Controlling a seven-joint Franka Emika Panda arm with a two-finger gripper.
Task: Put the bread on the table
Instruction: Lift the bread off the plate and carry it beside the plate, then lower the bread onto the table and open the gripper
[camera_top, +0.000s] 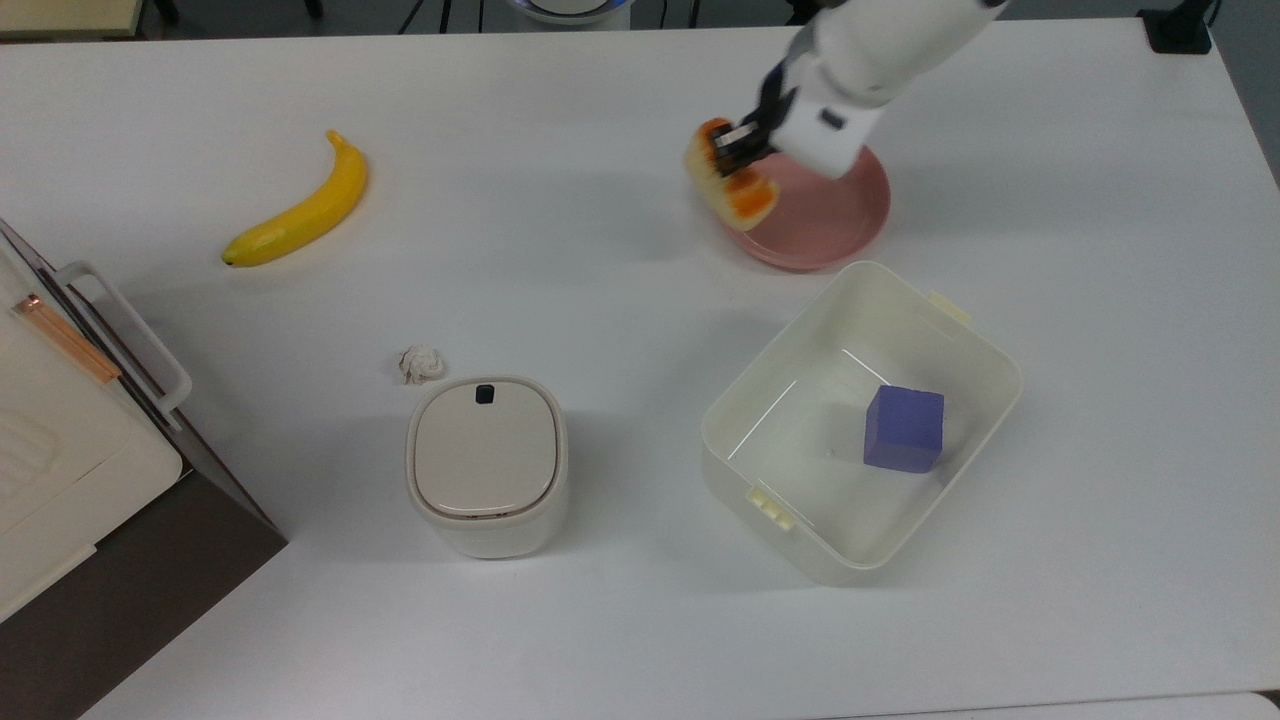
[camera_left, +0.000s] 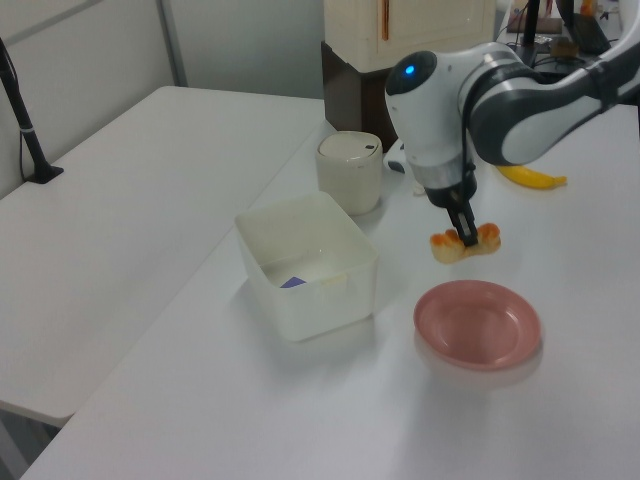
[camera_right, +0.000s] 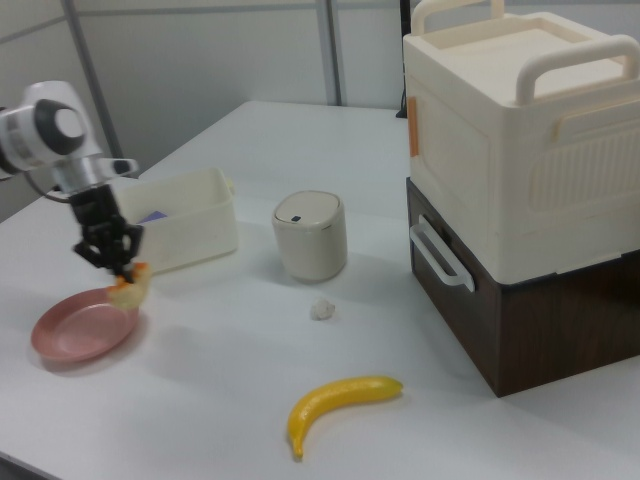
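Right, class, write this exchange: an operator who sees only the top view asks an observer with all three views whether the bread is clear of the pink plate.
Operator: In the top view the bread in the gripper overlaps the pink plate's rim. Is it touching the plate?
Observer: No. The left view shows the bread hanging in the air above the table, with a clear gap between it and the plate.
Operator: The arm covers part of the plate for me. Is anything on it?
Observer: No. The left view shows the whole plate, and it is bare.
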